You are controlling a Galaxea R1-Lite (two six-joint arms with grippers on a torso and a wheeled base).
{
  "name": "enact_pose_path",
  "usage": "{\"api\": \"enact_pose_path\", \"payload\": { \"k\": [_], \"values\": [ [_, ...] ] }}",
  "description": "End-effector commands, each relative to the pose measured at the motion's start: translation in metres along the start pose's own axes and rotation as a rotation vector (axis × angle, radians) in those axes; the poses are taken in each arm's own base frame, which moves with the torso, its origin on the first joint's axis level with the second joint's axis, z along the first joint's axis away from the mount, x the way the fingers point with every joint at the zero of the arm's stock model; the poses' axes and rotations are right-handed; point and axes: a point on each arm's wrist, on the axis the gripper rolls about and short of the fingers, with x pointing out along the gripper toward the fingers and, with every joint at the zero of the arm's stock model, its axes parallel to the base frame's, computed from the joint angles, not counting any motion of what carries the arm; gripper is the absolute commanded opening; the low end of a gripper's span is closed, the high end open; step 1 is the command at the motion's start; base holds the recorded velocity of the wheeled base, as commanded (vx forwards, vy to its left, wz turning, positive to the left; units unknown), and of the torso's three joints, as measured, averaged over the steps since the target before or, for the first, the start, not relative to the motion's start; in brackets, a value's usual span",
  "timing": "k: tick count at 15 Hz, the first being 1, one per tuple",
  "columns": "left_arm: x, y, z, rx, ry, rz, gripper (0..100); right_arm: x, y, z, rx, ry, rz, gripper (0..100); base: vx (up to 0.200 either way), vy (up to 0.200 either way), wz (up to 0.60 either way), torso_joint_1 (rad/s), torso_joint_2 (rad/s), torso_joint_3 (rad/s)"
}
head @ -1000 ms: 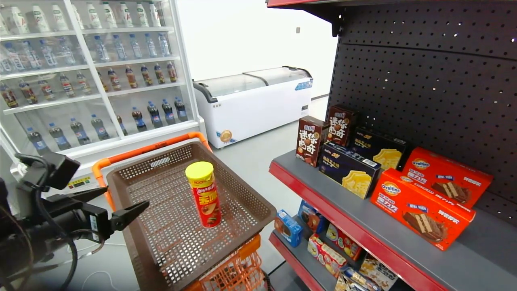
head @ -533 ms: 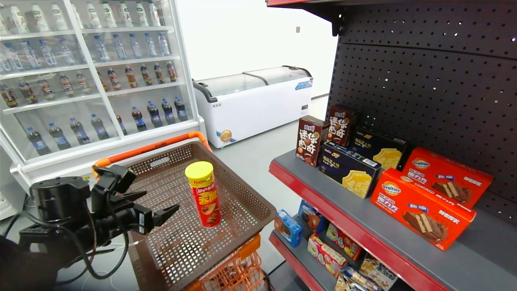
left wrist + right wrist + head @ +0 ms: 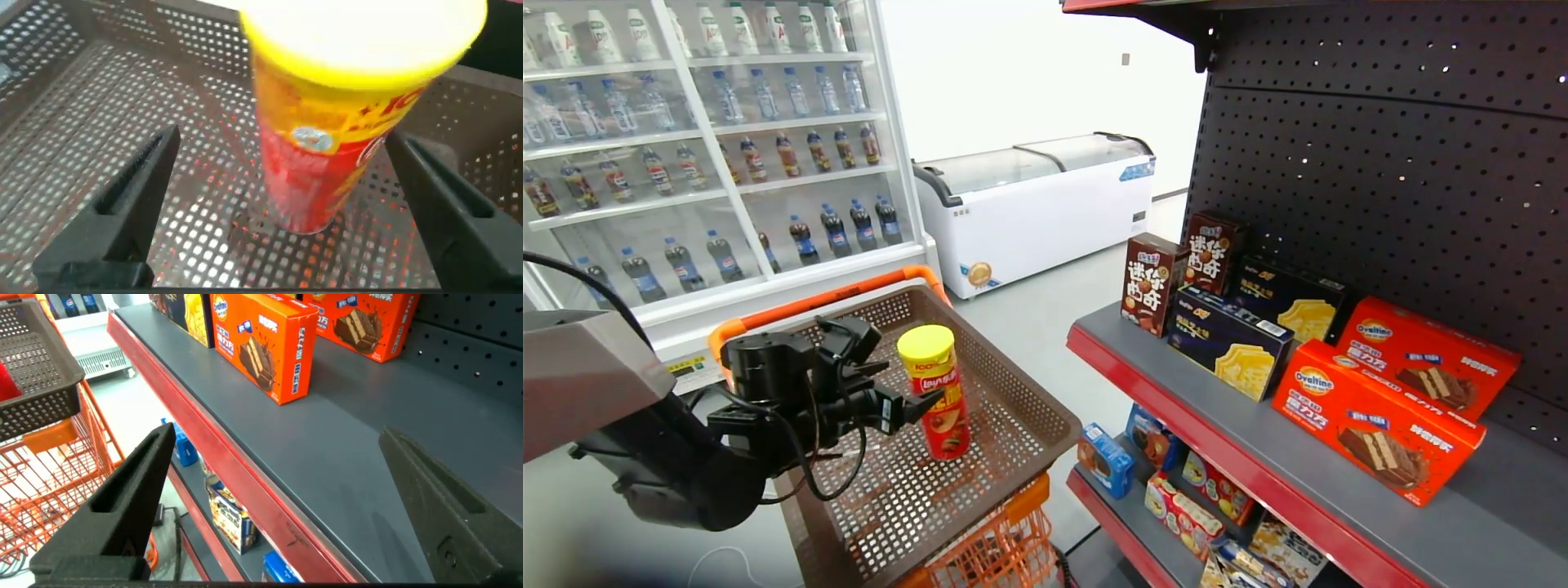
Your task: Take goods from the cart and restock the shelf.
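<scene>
A red chip can with a yellow lid stands upright in the brown perforated basket on top of the orange cart. My left gripper is open at the can's left side, its fingers reaching around the can without closing on it. In the left wrist view the chip can stands between the two spread black fingers, over the basket floor. My right gripper is open and holds nothing, hovering over the grey shelf board with the red front edge.
The grey shelf carries brown boxes, dark blue boxes and orange boxes, with bare board at its front left. More goods sit on the lower shelf. A drinks fridge and a chest freezer stand behind.
My left arm has swung right over the basket, bringing the open gripper from outside the cart's left rim up to the chip can. The can has stayed put.
</scene>
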Motion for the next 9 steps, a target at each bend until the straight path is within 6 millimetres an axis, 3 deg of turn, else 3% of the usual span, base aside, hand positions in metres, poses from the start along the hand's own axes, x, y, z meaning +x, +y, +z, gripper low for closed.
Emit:
{"api": "enact_pose_path", "payload": {
  "k": [1, 9],
  "values": [
    [0.015, -0.007, -0.008, 0.000, 0.020, -0.025, 100, 0.000, 0.000, 0.000, 0.000, -0.001, 0.000, 100, 0.000, 0.000, 0.00, 0.000, 0.00, 0.000],
    [0.039, -0.022, -0.011, 0.026, 0.005, -0.068, 100, 0.000, 0.000, 0.000, 0.000, -0.001, 0.000, 100, 0.000, 0.000, 0.00, 0.000, 0.00, 0.000]
  ]
}}
